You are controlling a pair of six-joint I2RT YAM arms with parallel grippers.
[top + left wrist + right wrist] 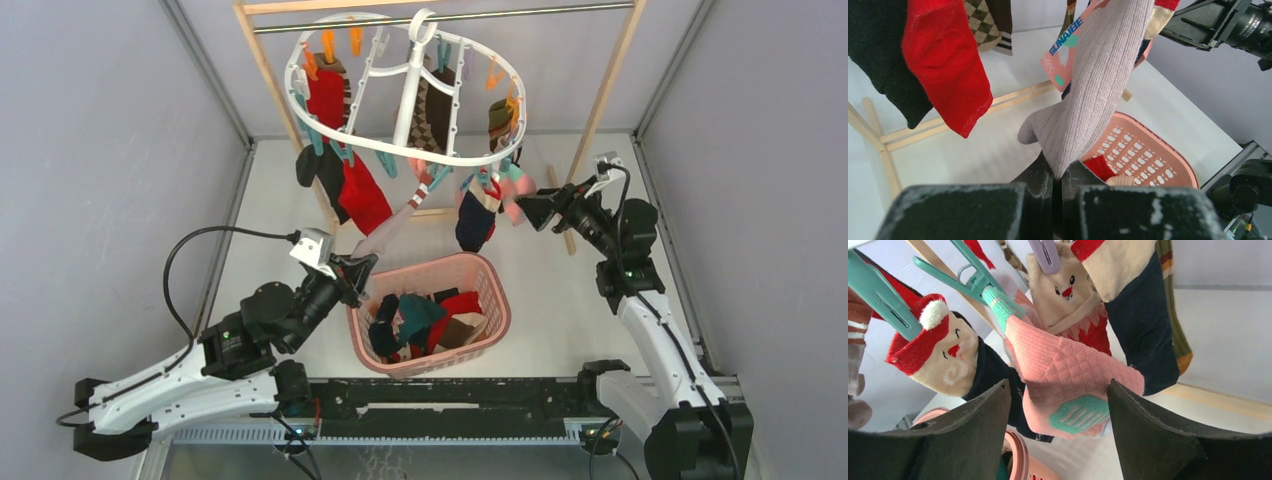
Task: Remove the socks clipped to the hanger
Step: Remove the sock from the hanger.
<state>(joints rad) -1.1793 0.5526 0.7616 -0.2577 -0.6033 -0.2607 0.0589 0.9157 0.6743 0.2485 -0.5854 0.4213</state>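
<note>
The left pincer point(1058, 185) is shut tight on the toe end of a grey sock point(1088, 100). The sock runs straight up and away from the pincer to the white hanger point(408, 105), where its striped top looks clipped to the rim. It looks pulled tight. Just below and beside this pincer is the pink basket point(1143, 150), which already has some socks in it. It sits on the desk point(560, 300). Up and to the left of the pincer hangs a red sock point(948, 65).

The right pincer point(1058, 390) is open wide. A pink sock point(1063, 370) hangs between its two fingers, but they do not squeeze it yet. I cannot tell if one finger touches it. A teal clip point(968, 277) above the pincer holds the top of this sock. Two Santa socks point(943, 355) hang close beside it, one on each side.

The socks are soft, light and floppy. They bend and stretch, so they will not break. I think the best place to grab is the fat middle or the toe, well below the clip. A firm pull down should slip the sock out. The hanger hangs from a hook, so I think it may swing or tip when a sock is tugged.
</note>
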